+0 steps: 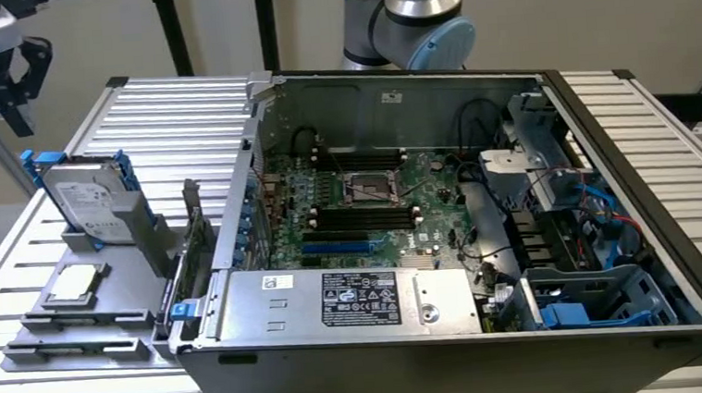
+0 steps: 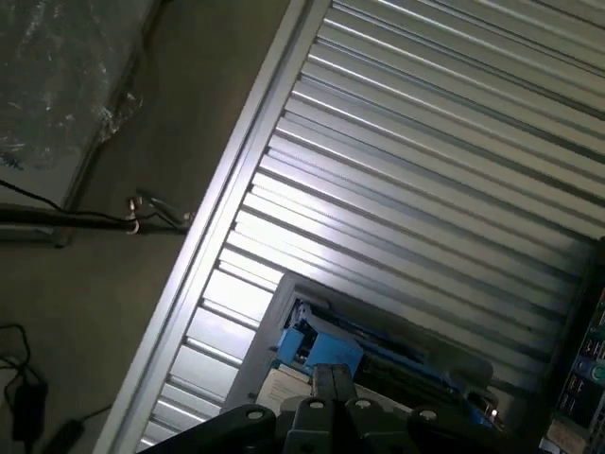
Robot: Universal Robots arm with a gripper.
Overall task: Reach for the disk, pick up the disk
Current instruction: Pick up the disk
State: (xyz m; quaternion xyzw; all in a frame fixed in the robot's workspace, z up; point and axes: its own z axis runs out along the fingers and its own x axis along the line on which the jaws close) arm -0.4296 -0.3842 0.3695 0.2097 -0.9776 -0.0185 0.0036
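Robotics lab, opened computer case [image 1: 462, 367], slatted bench [image 1: 171, 107]

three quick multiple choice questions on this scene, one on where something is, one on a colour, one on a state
1. Where is the disk?
A) in a grey stand at the exterior view's left of the computer case
B) inside the case
C) on top of the case

2. What colour are the disk's rails?
A) red
B) yellow
C) blue

3. How is the disk placed?
A) lying flat
B) standing on edge
C) hanging in the air

Answers:
1 A: it sits in the stand outside the open case.
2 C: blue plastic frames its sides.
3 B: it stands on edge in the stand, and the hand is above and apart from it.
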